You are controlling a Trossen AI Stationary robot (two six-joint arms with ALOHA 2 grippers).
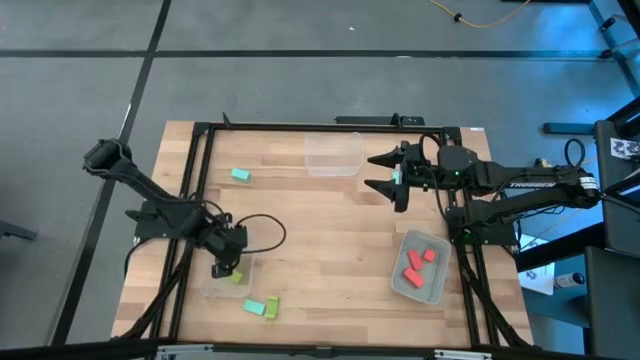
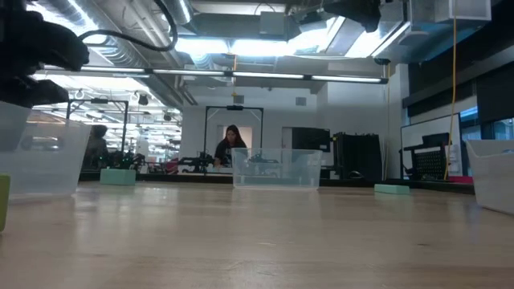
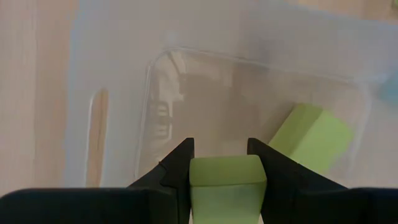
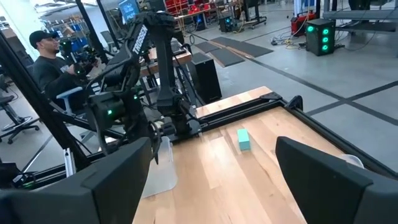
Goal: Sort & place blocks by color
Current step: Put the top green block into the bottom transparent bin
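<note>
Because green goes with green, the left gripper [image 3: 227,163] squeezes a lime block [image 3: 227,182] over the clear bin [image 3: 155,81]; the right gripper [image 1: 385,173] waits, jaws wide open.

a: where do we have our left gripper [image 1: 226,268]?
b: low at the desk's near left corner, arm bent, jaws clamped on a lime block [image 3: 227,186].
a: and our right gripper [image 1: 383,172]?
b: raised at the far right, arm folded back, jaws spread wide, holding nothing.
</note>
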